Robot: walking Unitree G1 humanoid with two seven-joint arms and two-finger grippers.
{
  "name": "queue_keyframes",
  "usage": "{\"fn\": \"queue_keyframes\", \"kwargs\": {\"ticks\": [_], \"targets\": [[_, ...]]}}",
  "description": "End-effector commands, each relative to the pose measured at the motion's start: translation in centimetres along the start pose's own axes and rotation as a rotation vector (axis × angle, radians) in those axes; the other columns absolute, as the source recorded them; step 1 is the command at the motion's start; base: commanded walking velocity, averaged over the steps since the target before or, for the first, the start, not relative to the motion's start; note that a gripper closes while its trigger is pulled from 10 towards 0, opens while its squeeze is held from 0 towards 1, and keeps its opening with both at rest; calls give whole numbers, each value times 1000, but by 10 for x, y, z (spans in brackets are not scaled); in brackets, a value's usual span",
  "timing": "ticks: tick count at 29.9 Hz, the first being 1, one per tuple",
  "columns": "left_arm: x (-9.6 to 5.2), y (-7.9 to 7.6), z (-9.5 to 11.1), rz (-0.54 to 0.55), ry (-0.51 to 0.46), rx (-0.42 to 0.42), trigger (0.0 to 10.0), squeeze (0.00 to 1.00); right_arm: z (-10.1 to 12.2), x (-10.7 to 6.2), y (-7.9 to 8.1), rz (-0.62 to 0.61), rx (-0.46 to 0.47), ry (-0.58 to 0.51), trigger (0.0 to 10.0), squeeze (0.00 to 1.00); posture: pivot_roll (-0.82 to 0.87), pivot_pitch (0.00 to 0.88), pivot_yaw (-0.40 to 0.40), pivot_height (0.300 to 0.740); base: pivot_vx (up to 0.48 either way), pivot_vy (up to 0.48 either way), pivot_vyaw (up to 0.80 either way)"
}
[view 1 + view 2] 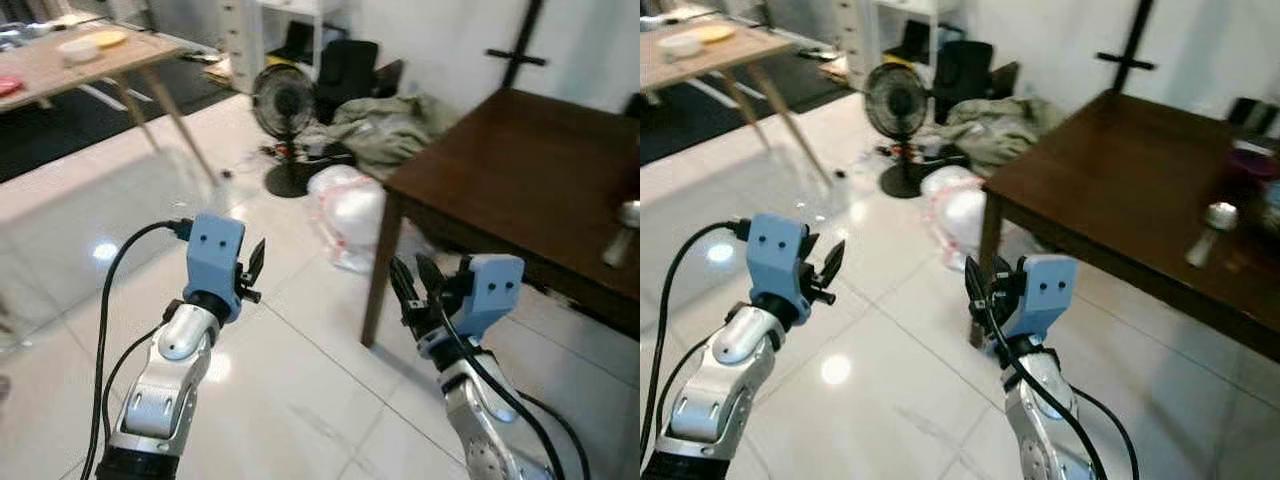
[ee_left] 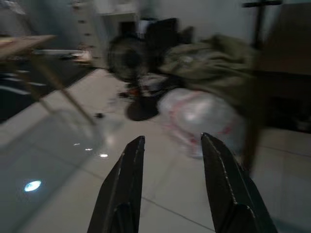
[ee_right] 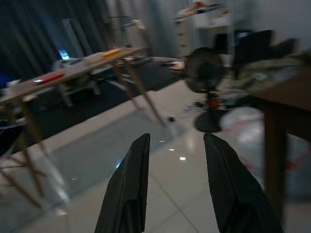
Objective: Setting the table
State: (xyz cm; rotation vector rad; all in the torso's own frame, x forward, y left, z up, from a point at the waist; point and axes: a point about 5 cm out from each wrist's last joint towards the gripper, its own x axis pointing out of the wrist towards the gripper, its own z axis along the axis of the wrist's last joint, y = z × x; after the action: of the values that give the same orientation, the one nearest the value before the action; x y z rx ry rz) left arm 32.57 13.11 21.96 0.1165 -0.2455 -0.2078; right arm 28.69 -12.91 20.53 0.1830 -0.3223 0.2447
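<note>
A dark brown table (image 1: 520, 170) stands ahead on my right, and a silver metal item (image 1: 1208, 228) lies near its right side. Far left is a light wooden table (image 1: 110, 62) carrying a white bowl (image 1: 78, 48), a yellow plate (image 1: 108, 38) and a red dish (image 1: 6, 86). Both arms are raised over the tiled floor. My left gripper (image 1: 255, 265) is open and holds nothing, as the left wrist view (image 2: 172, 141) confirms. My right gripper (image 1: 415, 280) hangs just short of the dark table's near corner leg, open and empty (image 3: 176, 138).
A black floor fan (image 1: 283, 105), a white plastic bag (image 1: 350, 215) and a heap of olive cloth (image 1: 395, 125) lie on the floor beside the dark table. Behind them are a black chair (image 1: 345, 65) and white shelves (image 1: 270, 30). Glossy tiles stretch between the tables.
</note>
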Motion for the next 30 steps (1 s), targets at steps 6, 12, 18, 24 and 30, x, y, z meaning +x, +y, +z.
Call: {"fn": "queue_keyframes", "kwargs": {"ticks": [6, 12, 18, 24, 30], "targets": [[0, 2, -2, 6, 9, 20, 10000, 0, 1, 1, 6, 38, 15, -8, 10000, 0, 74, 114, 120, 740, 472, 0, 800], [1, 3, -1, 10, 5, 22, 10000, 0, 1, 4, 8, 49, 19, -14, 10000, 0, 78, 114, 119, 740, 472, 0, 800], [1, 3, 0, 13, 4, 24, 10000, 0, 2, 5, 11, 63, 26, -18, 10000, 0, 80, 115, 121, 740, 472, 0, 800], [1, 4, 0, 18, 3, 24, 10000, 0, 2, 7, 15, 76, 31, -22, 10000, 0, 83, 114, 121, 740, 472, 0, 800], [1, 5, -4, 28, 15, 18, 10000, 0, 1, 8, 6, 47, -47, -15, 10000, 0, 86, 112, 122, 740, 472, 0, 480]]}}
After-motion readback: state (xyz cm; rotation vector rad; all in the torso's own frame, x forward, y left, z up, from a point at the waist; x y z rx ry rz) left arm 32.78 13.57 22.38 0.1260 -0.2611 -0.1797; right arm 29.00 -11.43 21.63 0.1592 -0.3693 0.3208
